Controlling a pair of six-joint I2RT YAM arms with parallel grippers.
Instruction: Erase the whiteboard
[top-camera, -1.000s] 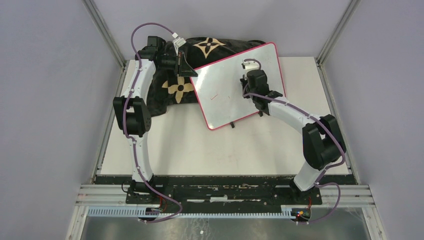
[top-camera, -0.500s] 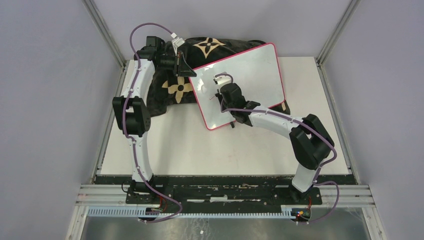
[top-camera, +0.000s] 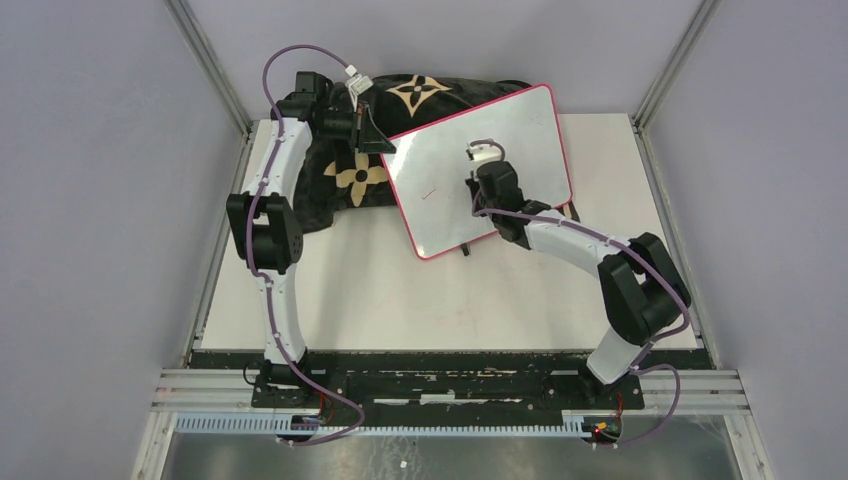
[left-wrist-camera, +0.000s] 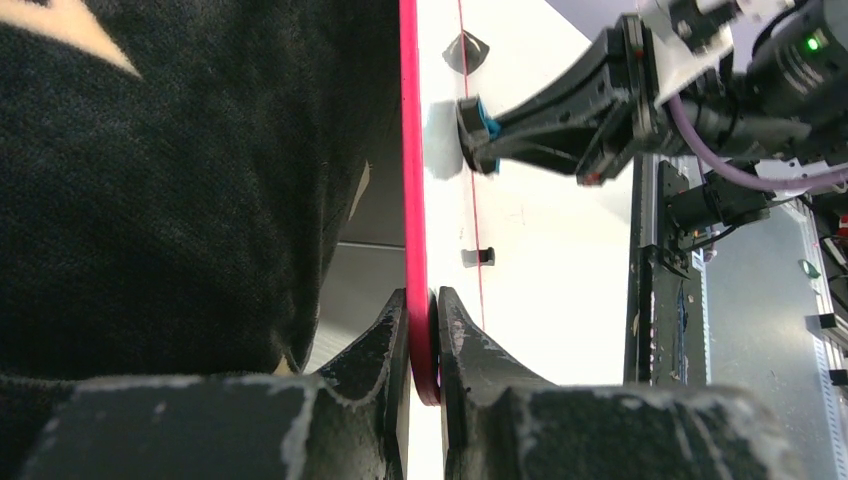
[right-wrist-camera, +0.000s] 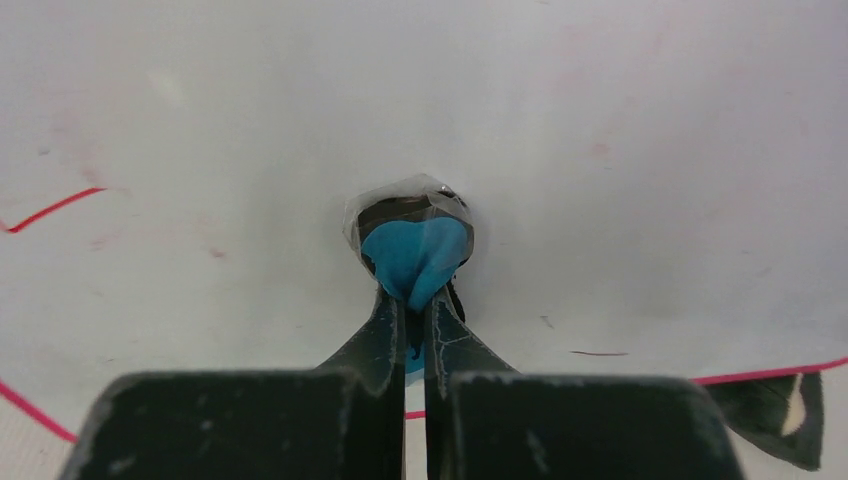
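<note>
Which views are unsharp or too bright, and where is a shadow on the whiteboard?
Top external view: sharp, evenly lit, no glare on the whiteboard. Left wrist view: the left end effector is dark and soft; the board face is washed out. Right wrist view: the right end effector is soft; a faint shadow or reflection rings the blue eraser.

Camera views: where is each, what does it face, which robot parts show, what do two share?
Top external: above, behind the bases, facing down at the whiteboard; both arms.
Left wrist: along the left gripper clamping the whiteboard's edge.
Right wrist: along the right gripper pressing a blue eraser on it.
Shared: both wrists see the eraser.
</note>
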